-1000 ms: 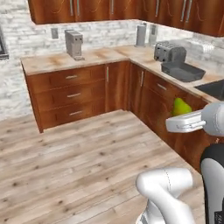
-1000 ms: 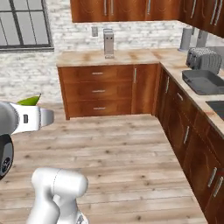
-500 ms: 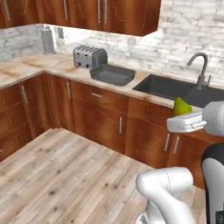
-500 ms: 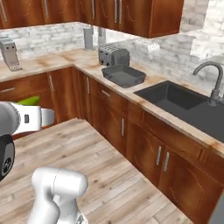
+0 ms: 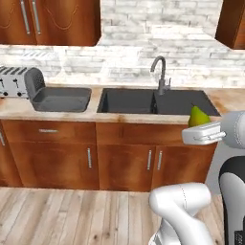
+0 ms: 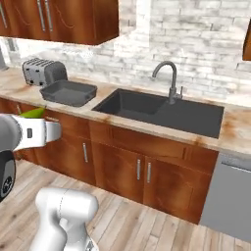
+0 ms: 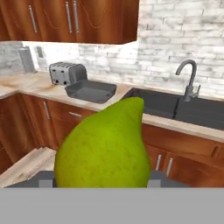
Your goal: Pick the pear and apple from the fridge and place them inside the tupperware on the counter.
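Hand view: one pear (image 7: 105, 146) is gripped between the fingers (image 7: 153, 178), closed on its wide base.
One tupperware (image 5: 61, 99) is seen on the tabletop (image 5: 14, 108) beside a toaster (image 5: 14, 82), nothing inside it; the pear's long axis is upright, narrow end pointed up.

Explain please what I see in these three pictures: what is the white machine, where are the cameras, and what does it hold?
This is a rendered kitchen. The white machine is a robot arm on a driving base. Two cameras sit behind it, left and right, and a third looks along its end effector. The end effector is shut on a yellow-green pear. On the counter stand a toaster and a dark grey tupperware, beside a black sink with a faucet.
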You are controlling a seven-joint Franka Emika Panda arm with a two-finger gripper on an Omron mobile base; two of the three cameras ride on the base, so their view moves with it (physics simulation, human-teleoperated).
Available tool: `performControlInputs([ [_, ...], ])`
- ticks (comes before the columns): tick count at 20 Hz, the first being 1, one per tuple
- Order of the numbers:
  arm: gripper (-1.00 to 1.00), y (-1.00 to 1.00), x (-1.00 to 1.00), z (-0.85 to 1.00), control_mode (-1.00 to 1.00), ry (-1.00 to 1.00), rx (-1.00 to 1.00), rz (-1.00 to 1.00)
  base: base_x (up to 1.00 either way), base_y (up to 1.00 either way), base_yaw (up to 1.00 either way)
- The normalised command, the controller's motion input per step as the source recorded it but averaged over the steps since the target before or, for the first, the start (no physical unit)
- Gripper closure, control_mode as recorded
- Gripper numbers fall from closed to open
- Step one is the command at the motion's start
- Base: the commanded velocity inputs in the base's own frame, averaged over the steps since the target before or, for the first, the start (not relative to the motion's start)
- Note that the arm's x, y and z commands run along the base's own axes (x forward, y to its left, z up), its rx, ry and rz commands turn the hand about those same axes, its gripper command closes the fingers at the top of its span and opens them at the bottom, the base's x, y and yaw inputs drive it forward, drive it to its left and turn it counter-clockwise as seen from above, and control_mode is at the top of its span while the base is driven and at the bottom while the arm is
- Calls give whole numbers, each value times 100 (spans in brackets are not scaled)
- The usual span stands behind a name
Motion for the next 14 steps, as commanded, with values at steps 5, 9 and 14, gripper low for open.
performControlInputs([
  [5,100,0,0,0,100,0,0,0,70,99,-72],
  [9,100,0,0,0,100,0,0,0,48,97,-58],
  [14,100,0,0,0,100,0,0,0,26,98,-31],
])
